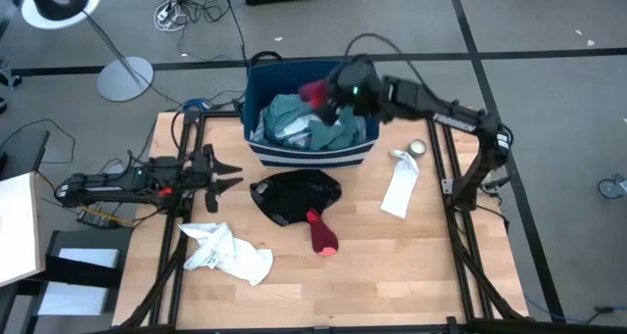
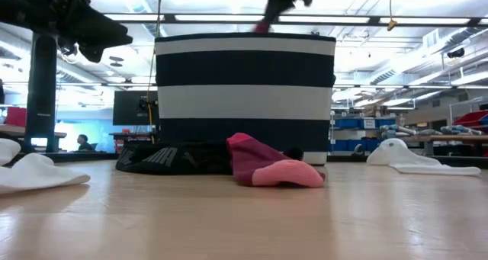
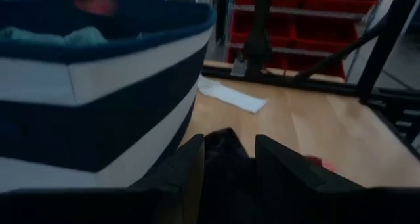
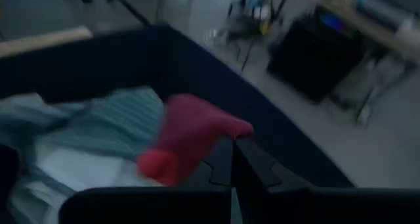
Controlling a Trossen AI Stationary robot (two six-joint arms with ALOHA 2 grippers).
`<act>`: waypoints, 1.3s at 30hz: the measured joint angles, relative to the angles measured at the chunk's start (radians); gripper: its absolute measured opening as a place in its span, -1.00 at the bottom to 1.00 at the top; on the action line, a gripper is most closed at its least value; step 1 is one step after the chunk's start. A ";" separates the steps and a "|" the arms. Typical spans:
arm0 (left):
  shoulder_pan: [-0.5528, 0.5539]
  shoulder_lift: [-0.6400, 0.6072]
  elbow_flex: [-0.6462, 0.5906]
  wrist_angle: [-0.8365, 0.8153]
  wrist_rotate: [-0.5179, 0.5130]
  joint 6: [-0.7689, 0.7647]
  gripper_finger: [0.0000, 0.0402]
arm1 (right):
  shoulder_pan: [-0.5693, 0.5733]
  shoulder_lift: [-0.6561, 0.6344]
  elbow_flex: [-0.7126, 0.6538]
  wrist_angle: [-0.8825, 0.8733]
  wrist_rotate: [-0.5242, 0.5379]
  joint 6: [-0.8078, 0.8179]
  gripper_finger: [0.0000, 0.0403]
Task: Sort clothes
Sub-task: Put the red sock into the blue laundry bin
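Observation:
A navy-and-white striped bin (image 1: pixel 312 150) stands at the table's far middle, with teal striped and light clothes (image 1: pixel 294 123) lying inside. My right gripper (image 1: pixel 331 91) hovers above the bin's far side, shut on a red sock (image 4: pixel 187 137). A black garment (image 1: pixel 294 195) lies flat in front of the bin. A second red sock (image 1: pixel 321 234) rests on its near edge. A white garment (image 1: pixel 227 254) lies near left and a white sock (image 1: pixel 400 187) lies right. My left gripper (image 1: pixel 230 172) waits open at the left, pointing level toward the black garment. My right gripper pinches one end of the red sock (image 4: pixel 226 131) between its two shut fingers. The fingers slant downward, coming from the table's right side. The sock hangs from the fingertips over the clothes in the bin, lifted clear.
A small round tin (image 1: pixel 417 148) sits right of the bin. Black frame rails (image 1: pixel 460 226) run along the table's left and right sides. Bare wood lies at the near right.

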 joint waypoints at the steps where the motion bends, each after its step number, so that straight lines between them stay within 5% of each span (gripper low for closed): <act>1: 0.000 0.000 0.000 -0.010 0.000 0.000 -0.29 | -0.030 0.000 0.000 -0.024 -0.028 0.025 -0.97; 9: 0.000 0.000 0.000 -0.064 -0.023 -0.010 -0.29 | -0.160 0.000 -0.001 -0.195 -0.414 0.147 -0.50; 16: 0.000 0.000 0.000 -0.070 -0.035 -0.030 -0.29 | -0.127 -0.048 0.000 -0.367 -0.476 0.151 -0.17; 21: 0.000 0.000 0.000 -0.113 -0.038 -0.059 -0.29 | 0.065 -0.049 -0.009 -0.460 -0.466 0.142 -0.19; 29: 0.000 0.000 0.000 -0.123 -0.042 -0.082 -0.29 | 0.348 -0.046 -0.322 -0.118 -0.369 0.221 -0.28; 39: 0.000 0.000 0.000 -0.114 -0.045 -0.089 -0.29 | 0.402 -0.011 -0.697 0.365 -0.385 0.432 -0.42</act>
